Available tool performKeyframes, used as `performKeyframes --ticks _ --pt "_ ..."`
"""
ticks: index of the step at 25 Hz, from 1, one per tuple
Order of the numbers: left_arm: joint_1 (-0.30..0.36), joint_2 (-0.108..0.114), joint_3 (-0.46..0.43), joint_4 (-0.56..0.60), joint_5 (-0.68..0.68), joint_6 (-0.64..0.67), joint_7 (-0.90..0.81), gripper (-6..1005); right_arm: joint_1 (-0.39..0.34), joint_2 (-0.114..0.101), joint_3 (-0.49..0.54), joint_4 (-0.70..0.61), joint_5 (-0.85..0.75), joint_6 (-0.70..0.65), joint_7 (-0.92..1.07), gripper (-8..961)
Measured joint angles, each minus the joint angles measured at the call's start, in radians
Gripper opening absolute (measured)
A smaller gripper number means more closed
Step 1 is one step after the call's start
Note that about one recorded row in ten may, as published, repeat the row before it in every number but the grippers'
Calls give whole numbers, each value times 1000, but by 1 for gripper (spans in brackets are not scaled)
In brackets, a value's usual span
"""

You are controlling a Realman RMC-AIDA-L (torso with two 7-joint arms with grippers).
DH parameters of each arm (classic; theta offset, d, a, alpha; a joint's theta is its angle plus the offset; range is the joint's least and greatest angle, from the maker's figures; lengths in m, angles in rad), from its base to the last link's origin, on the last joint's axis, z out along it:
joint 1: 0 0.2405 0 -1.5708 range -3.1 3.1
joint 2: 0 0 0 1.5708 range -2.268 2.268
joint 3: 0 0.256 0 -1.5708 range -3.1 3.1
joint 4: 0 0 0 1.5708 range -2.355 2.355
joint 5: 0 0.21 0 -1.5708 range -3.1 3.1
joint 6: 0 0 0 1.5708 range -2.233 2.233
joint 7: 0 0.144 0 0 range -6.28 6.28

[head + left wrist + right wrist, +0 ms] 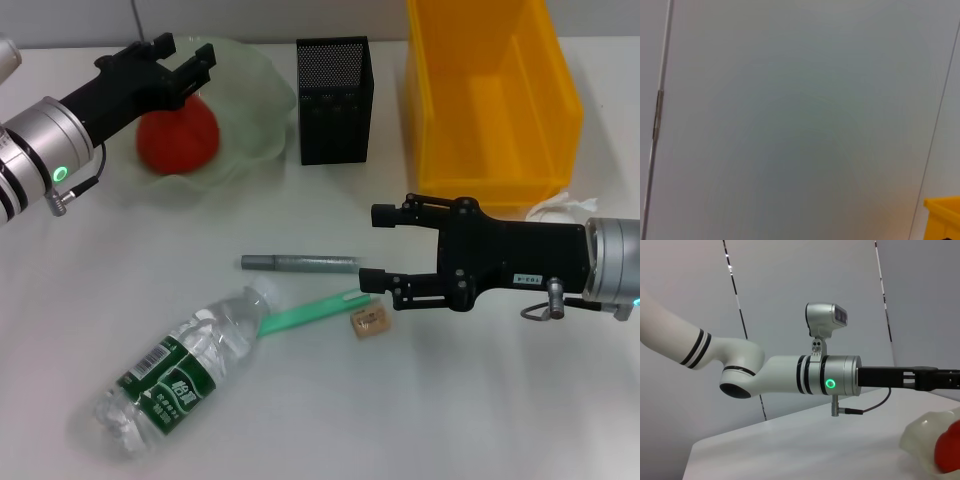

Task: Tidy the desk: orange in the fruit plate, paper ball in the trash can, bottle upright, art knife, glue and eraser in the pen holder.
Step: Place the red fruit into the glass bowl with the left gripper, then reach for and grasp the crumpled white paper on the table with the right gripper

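The orange [178,140] lies in the pale green fruit plate [255,95] at the back left; both also show in the right wrist view, the orange [949,455] and the plate [920,440]. My left gripper [192,55] is open and empty just above the orange. My right gripper [380,247] is open and empty, hovering by the grey glue stick [300,263], the green art knife [310,312] and the tan eraser [368,323]. The bottle [170,375] lies on its side at the front left. The paper ball [560,208] lies by the yellow trash can [490,95]. The pen holder [335,100] stands upright.
The pen holder stands between the fruit plate and the trash can along the back of the white desk. The left wrist view shows only a wall and a corner of the trash can [945,217]. The left arm [790,375] crosses the right wrist view.
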Motion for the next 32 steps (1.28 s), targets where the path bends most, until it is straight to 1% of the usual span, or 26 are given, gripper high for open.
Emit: performKeyframes --ticks 4,6,7,8,9,10,11,12,13,14,15,16,17,18,19,20,23,24,25,29,30,32 --pt "1 1 2 1 0 12 -1 511 0 0 0 0 0 0 -3 811" --pt "13 5 5 8 0 77 -16 580 1 0 0 -1 0 0 -3 811" --pt "13 5 5 8 0 77 -16 613 1 0 0 -1 0 0 -4 811" --pt "20 7 6 14 1 112 -28 645 1 0 0 -1 0 0 -4 811" --pt "42 11 18 46 12 191 -77 678 1 0 0 -2 0 0 -4 811" --pt "63 14 45 80 21 249 -123 711 -1 0 0 -3 0 0 -4 811" --pt "63 14 45 80 21 249 -123 743 -1 0 0 -3 0 0 -4 811" --pt "80 16 74 106 25 287 -153 776 -3 0 0 -3 1 0 -4 811" --pt "116 20 148 162 26 360 -194 798 -3 0 1 -4 4 0 -5 811" --pt "116 20 148 162 26 360 -194 820 -3 0 1 -4 4 0 -5 811" --pt "136 24 192 189 27 400 -208 842 -5 0 1 -5 9 0 -5 811" --pt "171 36 262 227 28 463 -215 842 -6 0 1 -5 10 0 -4 811" --pt "171 36 262 227 28 463 -215 842 -7 0 2 -5 11 0 -4 811" --pt "186 46 296 238 28 496 -216 841 -7 0 2 -6 11 0 -3 811" --pt "186 46 296 238 28 496 -216 841 -8 -1 2 -6 12 0 -1 811" --pt "195 53 325 246 31 522 -217 841 -8 -1 2 -6 12 0 1 812" --pt "195 53 325 246 31 522 -217 841 -8 -1 2 -6 12 0 3 812" --pt "218 86 370 251 80 616 -217 841 -8 -2 3 -6 12 0 5 812" --pt "225 98 366 252 134 663 -215 841 -8 -3 5 -6 12 0 7 812" --pt "230 105 365 254 178 694 -204 842 -9 -5 10 -8 12 0 15 812" --pt "236 107 366 267 225 715 -185 842 -9 -7 11 -9 12 0 20 812" --pt "236 107 366 267 225 715 -185 842 -8 -9 11 -9 12 0 26 812"
